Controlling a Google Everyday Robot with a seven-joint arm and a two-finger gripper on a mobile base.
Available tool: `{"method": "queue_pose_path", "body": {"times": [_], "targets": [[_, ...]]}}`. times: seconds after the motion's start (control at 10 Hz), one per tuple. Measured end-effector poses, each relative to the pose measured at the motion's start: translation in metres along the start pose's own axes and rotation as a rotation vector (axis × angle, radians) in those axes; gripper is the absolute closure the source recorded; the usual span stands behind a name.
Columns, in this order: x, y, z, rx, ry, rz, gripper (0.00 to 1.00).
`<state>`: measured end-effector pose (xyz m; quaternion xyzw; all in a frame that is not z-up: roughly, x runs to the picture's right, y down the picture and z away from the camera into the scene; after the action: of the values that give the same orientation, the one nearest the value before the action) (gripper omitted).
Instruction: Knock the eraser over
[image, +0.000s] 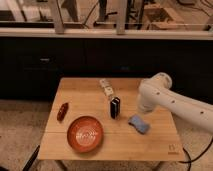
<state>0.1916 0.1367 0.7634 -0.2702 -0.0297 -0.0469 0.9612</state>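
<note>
A pale wooden surface (150, 146) stands on a speckled floor in front of a long row of dark cabinets (45, 60), with a glazed partition above them. A white robot arm (172, 101) comes in from the right of the view and bends at a rounded joint over the surface's right half. Its end then drops toward the tabletop. The gripper (140, 110) is at that lower end, low over the surface, just above and behind the sponge and a little to the right of the eraser. It is apart from the eraser. Whether the gripper is spread or pressed together cannot be told from this angle.

A round orange-red bowl (85, 133) sits on the front left part of the surface. The light-blue sponge (139, 123) lies flat to the right of centre, near the bowl's level but well apart from it. The eraser (115, 107), a small black block with thin light stripes on its edge, stands upright near the middle of the surface, between the bowl and the arm. A small white printed box (106, 87) lies behind the eraser, toward the far edge. A small dark-red object (62, 111), too small to identify, rests close to the left edge.
</note>
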Motion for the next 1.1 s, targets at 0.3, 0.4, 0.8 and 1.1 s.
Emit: {"method": "queue_pose_path", "body": {"times": [0.3,0.4,0.8,1.1], "targets": [[-0.013,-0.014,0.008,0.011,-0.014,-0.035,1.0],[-0.019,-0.018,0.011,0.013,-0.017,-0.048,1.0],[-0.043,-0.035,0.015,0.022,-0.035,-0.095,1.0],[-0.061,-0.046,0.018,0.024,-0.042,-0.122,1.0]]}}
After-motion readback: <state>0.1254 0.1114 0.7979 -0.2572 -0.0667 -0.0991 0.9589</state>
